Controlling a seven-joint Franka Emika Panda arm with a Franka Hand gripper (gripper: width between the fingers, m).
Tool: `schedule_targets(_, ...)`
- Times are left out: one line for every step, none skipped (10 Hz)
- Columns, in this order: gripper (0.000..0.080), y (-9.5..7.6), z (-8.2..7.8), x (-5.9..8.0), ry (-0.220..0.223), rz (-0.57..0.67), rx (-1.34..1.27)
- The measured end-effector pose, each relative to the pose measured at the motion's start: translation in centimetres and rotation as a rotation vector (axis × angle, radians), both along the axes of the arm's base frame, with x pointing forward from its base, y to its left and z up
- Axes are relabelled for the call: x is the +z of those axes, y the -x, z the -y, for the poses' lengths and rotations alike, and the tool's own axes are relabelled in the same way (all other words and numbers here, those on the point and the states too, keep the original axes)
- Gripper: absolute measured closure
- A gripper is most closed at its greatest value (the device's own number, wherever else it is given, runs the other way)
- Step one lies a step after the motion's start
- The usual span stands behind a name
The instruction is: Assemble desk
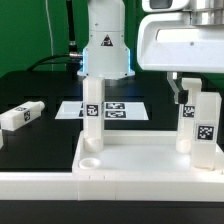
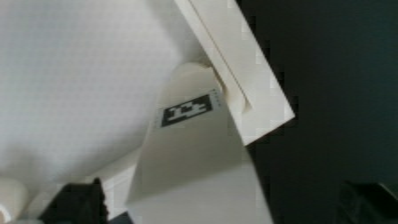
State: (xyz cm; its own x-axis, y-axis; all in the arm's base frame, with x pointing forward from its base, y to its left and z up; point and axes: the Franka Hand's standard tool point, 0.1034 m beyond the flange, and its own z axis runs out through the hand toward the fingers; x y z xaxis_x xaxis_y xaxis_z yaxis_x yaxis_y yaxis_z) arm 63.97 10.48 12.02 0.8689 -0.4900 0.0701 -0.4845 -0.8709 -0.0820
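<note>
Desk top (image 1: 140, 160), the large white plastic rectangular tray with raised rim, lies on the black surface (image 1: 45, 140) at the front of the exterior view. The jaws of the gripper (image 1: 181, 93) stand wide apart, clamped on nothing, low over the white block leg (image 1: 186, 125) at the near corner on the exterior view's right. The wrist view shows that tagged leg (image 2: 187, 150) between them, and we see no contact. We judge the step is seating this leg: centre on it, close square on flat faces, keep it upright, turn until snug, don't drag the tray. Counts: one top. Four legs: this one, far-left leg (image 1: 92, 110) and far-right leg (image 1: 208, 128) upright, and loose leg (image 1: 20, 116) lying on the surface at the exterior view's left. One empty round socket (image 1: 88, 158). One marker board (image 1: 112, 108).
</note>
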Motion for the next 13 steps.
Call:
schedule_targets(0.0150,0.01,-0.02,-0.01,0.007,0.002,0.057)
schedule_targets(0.0150,0.01,0.04,-0.01,0.021,0.004,0.137)
schedule_targets(0.0150,-0.01,0.19,-0.01,0.028,0.006,0.187)
schedule_targets(0.0163,-0.03,0.31,-0.01,0.034,0.007,0.235)
schedule_targets(0.0163,-0.03,0.30,-0.01,0.034,0.007,0.235)
schedule_targets(0.0332,-0.03,0.31,-0.01,0.034,0.007,0.234)
schedule_targets(0.0514,-0.03,0.32,-0.01,0.034,0.007,0.234)
schedule_targets(0.0511,-0.03,0.32,-0.01,0.034,0.007,0.233)
schedule_targets(0.0511,-0.03,0.34,-0.01,0.032,0.007,0.212)
schedule_targets(0.0511,-0.03,0.34,-0.01,0.031,0.007,0.207)
schedule_targets(0.0511,-0.04,0.35,-0.01,0.028,0.005,0.174)
schedule_targets(0.0511,-0.01,0.41,-0.03,0.019,0.002,0.093)
schedule_targets(0.0511,0.00,0.46,-0.04,0.012,0.000,0.029)
